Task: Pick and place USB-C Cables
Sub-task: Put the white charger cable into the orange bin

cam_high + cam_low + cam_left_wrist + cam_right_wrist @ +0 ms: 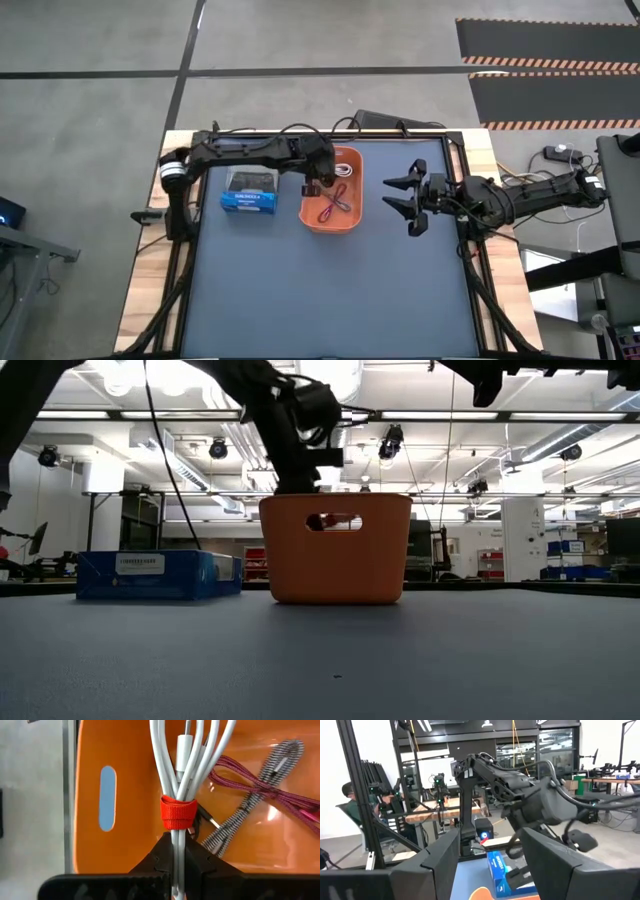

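My left gripper (318,186) is over the orange basket (352,226), shut on the white cable bundle (182,760) with its red tie (177,812). On the basket floor lie the red cable (295,802) and the grey braided cable (235,820), crossing each other. A thin black cable shows beside the white bundle. My right gripper (408,197) hovers open to the right of the basket, touching nothing. In the low view the left arm (300,420) comes down behind the basket's rim (335,500). My left gripper pinches the white cable bundle between its two fingers (160,857), on the strands just behind the red tie (178,837). It comes from above, with the fingers lying across the bundle. The loops reach down into the basket. I cannot tell whether they touch its floor.
A blue-and-black retail box (250,195) lies just left of the basket, under the left arm. The basket wall has a slot handle (107,797). The dark table mat (330,290) stretches toward the near edge. A person (355,805) sits in the room beyond the table.
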`<state>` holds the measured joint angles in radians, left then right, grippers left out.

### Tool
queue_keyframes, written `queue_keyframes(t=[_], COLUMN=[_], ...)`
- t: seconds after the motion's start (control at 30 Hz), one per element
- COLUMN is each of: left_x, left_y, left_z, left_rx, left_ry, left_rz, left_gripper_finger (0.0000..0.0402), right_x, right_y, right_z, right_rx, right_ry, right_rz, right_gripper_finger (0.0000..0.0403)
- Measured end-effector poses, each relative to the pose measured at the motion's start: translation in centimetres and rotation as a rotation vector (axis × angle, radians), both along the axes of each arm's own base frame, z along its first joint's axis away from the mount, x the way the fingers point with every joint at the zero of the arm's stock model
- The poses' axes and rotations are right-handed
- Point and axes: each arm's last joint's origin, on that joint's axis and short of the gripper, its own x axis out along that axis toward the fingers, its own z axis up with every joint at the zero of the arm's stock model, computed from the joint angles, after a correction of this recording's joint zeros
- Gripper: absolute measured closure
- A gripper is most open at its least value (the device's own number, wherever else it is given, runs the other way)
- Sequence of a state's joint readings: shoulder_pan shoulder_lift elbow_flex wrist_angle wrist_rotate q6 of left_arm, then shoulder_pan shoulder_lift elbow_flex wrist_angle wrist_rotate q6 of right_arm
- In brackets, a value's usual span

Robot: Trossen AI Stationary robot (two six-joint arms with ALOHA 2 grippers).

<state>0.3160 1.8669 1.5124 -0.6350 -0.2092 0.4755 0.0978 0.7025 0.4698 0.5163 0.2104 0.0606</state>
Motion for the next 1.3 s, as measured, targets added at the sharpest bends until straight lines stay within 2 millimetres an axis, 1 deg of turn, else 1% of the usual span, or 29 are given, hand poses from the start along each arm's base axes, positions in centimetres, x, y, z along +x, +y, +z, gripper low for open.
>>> queue_keyframes(t=[0.2, 0.33, 0.43, 0.7, 0.97, 1.3], left_x=[0.5, 0.4, 0.6, 1.1, 0.7, 0.7], left_y=[1.3, 1.9, 2.1, 2.3, 2.2, 2.2], left_z=[-1.6, -1.9, -1.8, -1.6, -2.8, -3.1], left_rx=[0.001, -0.003, -0.021, -0.041, -0.072, -0.094], left_ry=[0.019, 0.022, -0.012, -0.101, -0.085, -0.117], left_rz=[0.016, 0.017, 0.006, -0.003, 0.015, 0.057], left_gripper_finger=[0.0397, 0.0396, 0.0395, 0.0394, 0.0394, 0.0393], right_x=[0.0, 0.0, 0.1, 0.1, 0.1, 0.1], right_y=[-0.1, -0.1, -0.1, -0.1, -0.1, -0.1], right_z=[-0.2, -0.3, -0.3, -0.4, -0.5, -0.7], right_rx=[0.003, 0.005, 0.004, 0.003, 0.012, 0.011], right_ry=[0.017, 0.028, 0.029, 0.039, 0.055, 0.069], right_rz=[-0.02, -0.034, -0.036, -0.037, -0.05, -0.05], right_gripper_finger=[0.02, 0.02, 0.02, 0.02, 0.02, 0.02])
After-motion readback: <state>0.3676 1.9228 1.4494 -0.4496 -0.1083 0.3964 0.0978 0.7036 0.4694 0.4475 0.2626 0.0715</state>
